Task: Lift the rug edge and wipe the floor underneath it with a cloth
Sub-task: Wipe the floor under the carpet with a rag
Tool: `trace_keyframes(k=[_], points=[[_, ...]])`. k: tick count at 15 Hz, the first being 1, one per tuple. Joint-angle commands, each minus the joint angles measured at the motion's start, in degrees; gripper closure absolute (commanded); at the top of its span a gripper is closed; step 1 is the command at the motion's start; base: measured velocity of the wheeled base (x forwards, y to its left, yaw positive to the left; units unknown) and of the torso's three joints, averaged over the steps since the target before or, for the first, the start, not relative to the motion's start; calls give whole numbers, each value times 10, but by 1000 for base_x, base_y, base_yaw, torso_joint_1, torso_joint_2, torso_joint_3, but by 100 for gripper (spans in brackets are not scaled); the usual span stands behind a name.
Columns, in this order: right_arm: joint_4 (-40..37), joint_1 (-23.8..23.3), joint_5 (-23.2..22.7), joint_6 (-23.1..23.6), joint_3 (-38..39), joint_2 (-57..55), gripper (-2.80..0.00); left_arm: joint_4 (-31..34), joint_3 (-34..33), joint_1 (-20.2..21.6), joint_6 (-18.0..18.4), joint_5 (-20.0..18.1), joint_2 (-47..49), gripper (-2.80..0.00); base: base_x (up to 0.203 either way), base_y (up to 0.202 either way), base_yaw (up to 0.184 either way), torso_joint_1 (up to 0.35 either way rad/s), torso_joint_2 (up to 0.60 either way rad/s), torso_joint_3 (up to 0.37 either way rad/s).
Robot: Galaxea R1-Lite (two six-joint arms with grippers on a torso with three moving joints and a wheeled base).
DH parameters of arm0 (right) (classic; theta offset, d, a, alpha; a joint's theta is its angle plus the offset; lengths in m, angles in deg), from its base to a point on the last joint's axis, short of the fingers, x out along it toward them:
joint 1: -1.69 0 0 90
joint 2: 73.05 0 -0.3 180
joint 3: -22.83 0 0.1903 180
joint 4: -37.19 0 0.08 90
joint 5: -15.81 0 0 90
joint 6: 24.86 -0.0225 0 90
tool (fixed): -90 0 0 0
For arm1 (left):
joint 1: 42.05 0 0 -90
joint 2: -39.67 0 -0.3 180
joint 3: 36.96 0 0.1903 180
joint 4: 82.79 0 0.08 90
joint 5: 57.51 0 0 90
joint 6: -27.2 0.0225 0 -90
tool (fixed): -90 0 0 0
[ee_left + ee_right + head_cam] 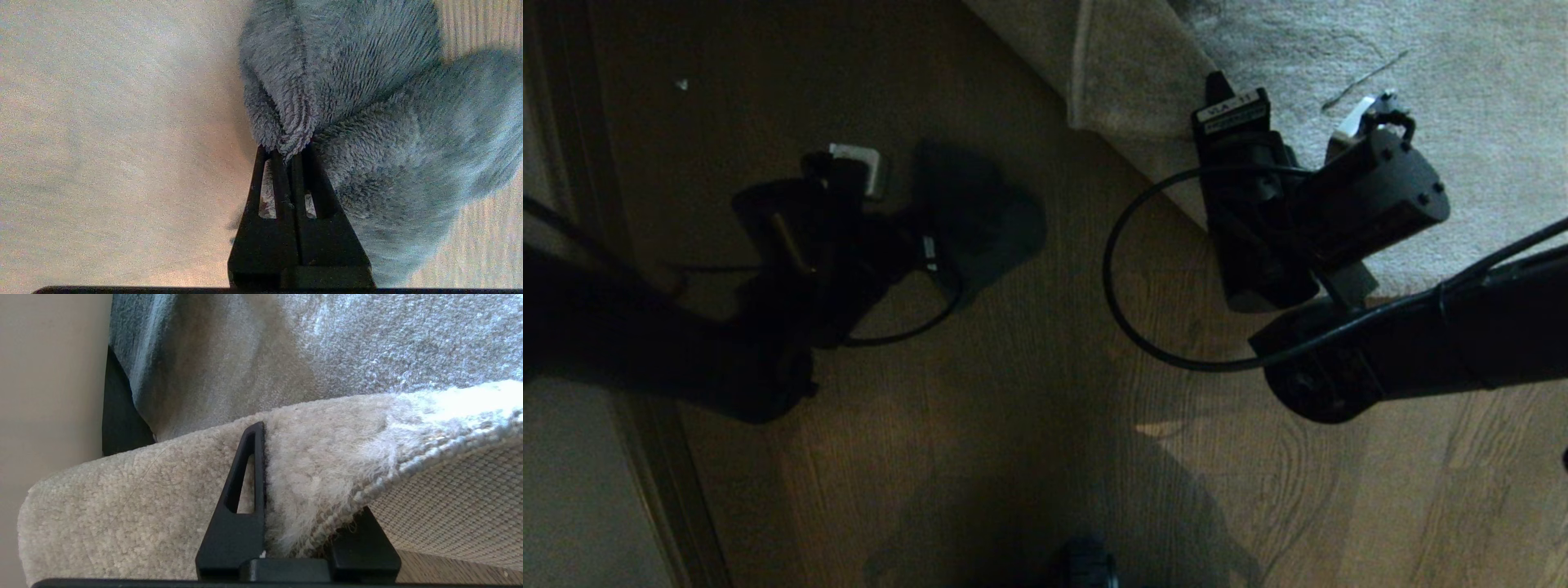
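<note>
Right gripper (282,490) jaws pinch the rug (327,465) edge; left gripper (288,155) jaws clamp the cloth (367,122).

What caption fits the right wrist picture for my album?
Right gripper fingers clamp the grey rug edge, lifting it off the wood floor.

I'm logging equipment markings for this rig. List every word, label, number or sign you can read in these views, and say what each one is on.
"VLA 11", roughly, on the white label atop the right arm's wrist housing, above the lifted rug; the letters are small, so this reading is uncertain.
A second line on the same label: too small to read.
Left wrist view, the cloth: no text.
Right wrist view: no text.
</note>
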Motion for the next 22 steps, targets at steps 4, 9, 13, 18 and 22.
trace_keyframes(k=[4,9,13,18,22], points=[[18,3,1,-1,2,0,0,-3,-24,46,2,1,-77,0,0,0,0,0,0,0],[18,7,1,-1,9,-1,0,-4,-122,71,-1,0,-144,0,0,0,0,0,0,0],[18,24,1,4,8,-3,0,-4,-136,104,-8,0,-162,0,0,0,0,0,0,0],[19,56,-21,24,4,-4,0,-5,-153,122,-11,0,-185,0,0,0,0,0,0,0],[18,83,-49,30,2,18,0,-5,-163,132,-11,0,-191,0,0,0,0,0,0,0]])
